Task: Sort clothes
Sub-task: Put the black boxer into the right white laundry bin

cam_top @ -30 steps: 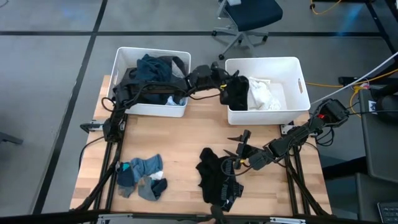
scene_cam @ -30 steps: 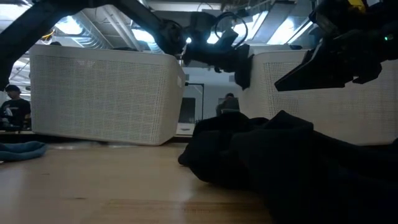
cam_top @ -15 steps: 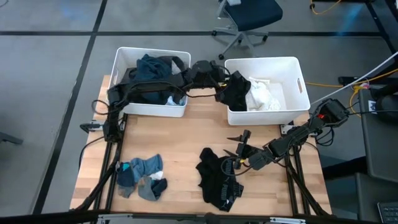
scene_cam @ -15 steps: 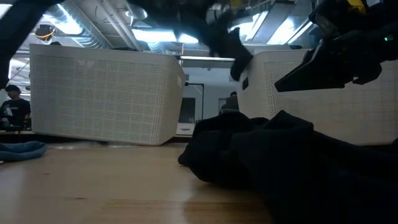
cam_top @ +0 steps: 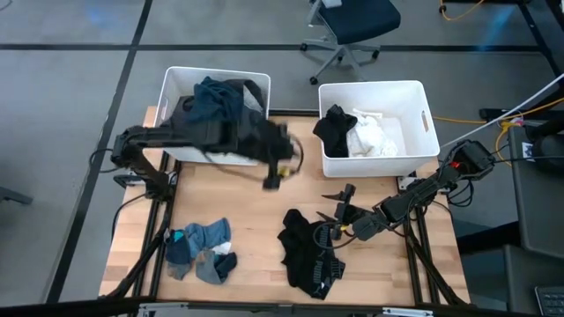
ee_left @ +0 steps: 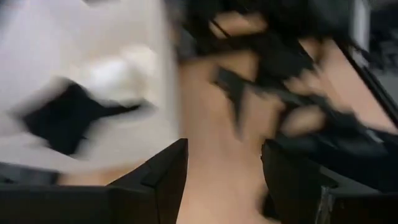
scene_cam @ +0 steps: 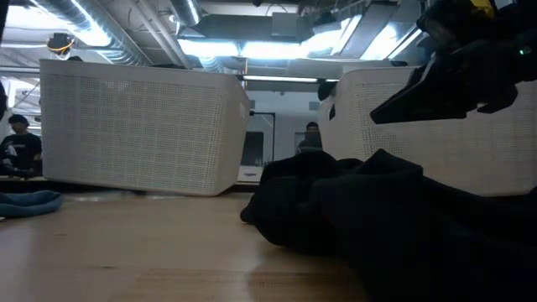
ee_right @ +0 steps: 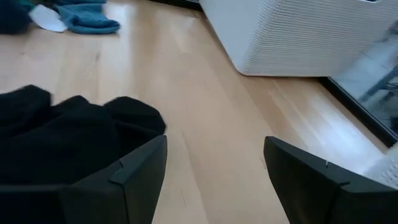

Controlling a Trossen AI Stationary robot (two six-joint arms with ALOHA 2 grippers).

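My left gripper (cam_top: pixel 273 176) hangs open and empty over the bare table, between the two bins; its fingers (ee_left: pixel 165 180) stand apart with nothing between them. A black garment (cam_top: pixel 333 126) lies in the right bin (cam_top: pixel 421 97) beside a white one (cam_top: pixel 372 136). Dark grey and teal clothes (cam_top: pixel 216 99) fill the left bin (cam_top: pixel 172 84). Another black garment (cam_top: pixel 308 251) lies heaped on the table near the front edge. My right gripper (cam_top: pixel 339 204) waits open just right of that heap (ee_right: pixel 56 137), touching nothing. Grey-blue socks (cam_top: pixel 203 251) lie at the front left.
The two white bins stand side by side at the table's far edge, with a gap between them. Bare wood (cam_top: pixel 247 202) lies in the table's middle. An office chair (cam_top: pixel 348 26) stands beyond the table. People show in the room behind (scene_cam: pixel 17 143).
My left gripper has opened over the right bin's left end and let go of the black garment, which has dropped into that bin beside the white one. The left arm has then swung fast back toward the table's near left, out over the bare wood.
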